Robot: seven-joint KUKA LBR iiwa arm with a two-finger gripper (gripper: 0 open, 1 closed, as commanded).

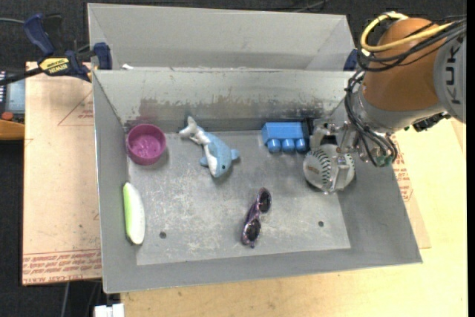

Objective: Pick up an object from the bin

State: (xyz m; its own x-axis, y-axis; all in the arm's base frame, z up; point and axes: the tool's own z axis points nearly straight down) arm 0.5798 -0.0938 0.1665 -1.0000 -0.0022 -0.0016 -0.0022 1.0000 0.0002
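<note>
The purple sunglasses (254, 217) lie nearest the camera, forward of the blue block (285, 136) and a little to its left in the view, toward the front wall of the bin (223, 252). Far left of the block and forward lies a white and green stick (133, 213). A pink cup (145, 143) stands well to the block's left, and a blue dolphin toy (211, 151) lies between cup and block.

My gripper (334, 163) hangs low in the bin, just right of the block and slightly forward of it. I cannot tell whether it is spread or pressed together. A pale baseball sits at its tip.

I judge the pick not yet done, since nothing is plainly lifted and everything I can name rests on the floor. The baseball is the nearest candidate. What is left is to close on one thing and raise it clear.
</note>
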